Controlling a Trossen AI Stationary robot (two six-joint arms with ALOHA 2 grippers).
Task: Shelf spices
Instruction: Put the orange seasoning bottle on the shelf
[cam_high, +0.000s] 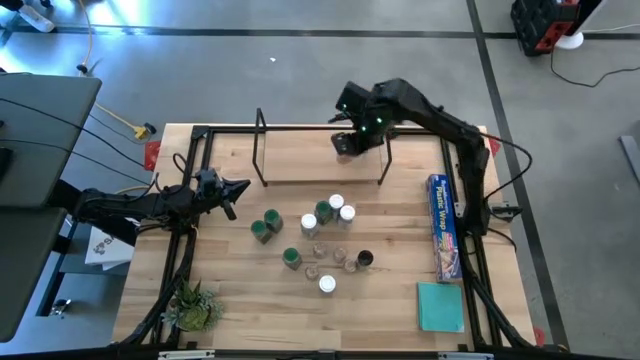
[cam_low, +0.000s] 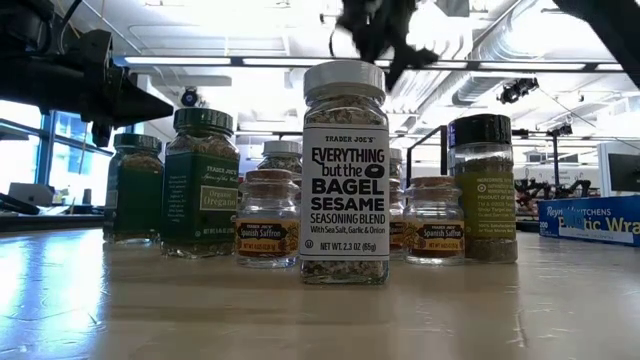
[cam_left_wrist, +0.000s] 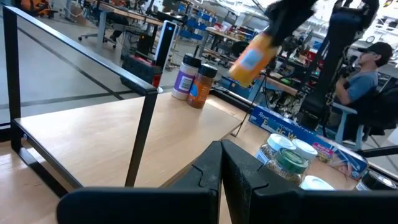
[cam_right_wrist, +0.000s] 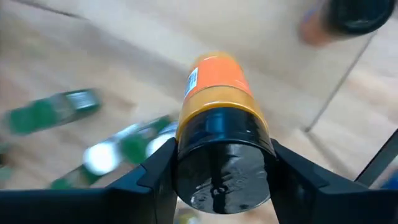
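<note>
Jars: two (cam_left_wrist: 191, 81) are counted on the shelf (cam_high: 300, 160); one orange jar (cam_right_wrist: 214, 99) is clamped by the right gripper (cam_right_wrist: 221, 171); left gripper (cam_high: 232, 192) is closed, empty.

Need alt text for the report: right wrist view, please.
The right gripper holds an orange-labelled spice jar by its black lid, lifted over the light-wood table. Blurred green-lidded jars lie below; a thin black shelf upright crosses at one side.

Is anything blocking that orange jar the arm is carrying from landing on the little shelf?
Nothing visible blocks it. The right gripper holds the orange jar above the shelf, whose plank is mostly bare; two jars already stand at its far end.
</note>
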